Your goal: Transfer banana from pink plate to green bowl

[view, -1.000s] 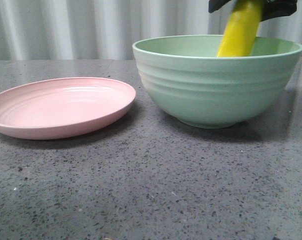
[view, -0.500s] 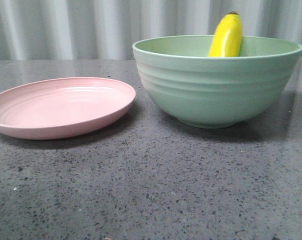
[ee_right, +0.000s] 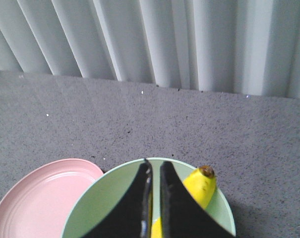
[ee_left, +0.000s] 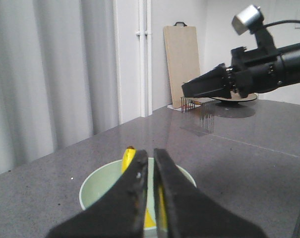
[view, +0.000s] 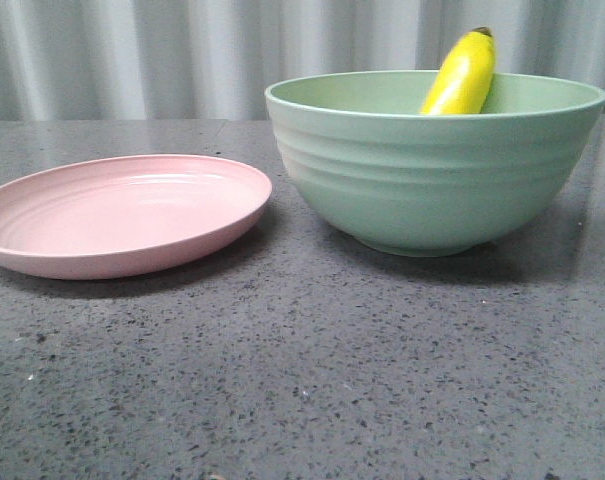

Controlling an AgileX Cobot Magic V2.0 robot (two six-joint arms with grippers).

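The banana (view: pixel 462 75) leans inside the green bowl (view: pixel 432 180), its dark tip above the far rim. The pink plate (view: pixel 122 215) lies empty to the bowl's left. No gripper shows in the front view. In the left wrist view my left gripper (ee_left: pixel 150 151) hangs high over the bowl (ee_left: pixel 97 186) and banana (ee_left: pixel 128 157), its jaws almost together with nothing between them. In the right wrist view my right gripper (ee_right: pixel 154 162) is over the bowl (ee_right: pixel 105 203), with only a thin slit between its empty jaws. The banana (ee_right: pixel 200 186) and plate (ee_right: pixel 35 198) lie below.
A pleated grey curtain (view: pixel 132 60) closes the back of the speckled grey table (view: pixel 302 380). In the left wrist view the right arm (ee_left: pixel 249 79) reaches in high up. A wooden board (ee_left: pixel 182 64) and a small wire rack (ee_left: pixel 189 103) stand by the far wall.
The gripper that held the banana over the bowl has let go and risen out of the front view. The banana now rests free in the bowl and has tipped slightly right.
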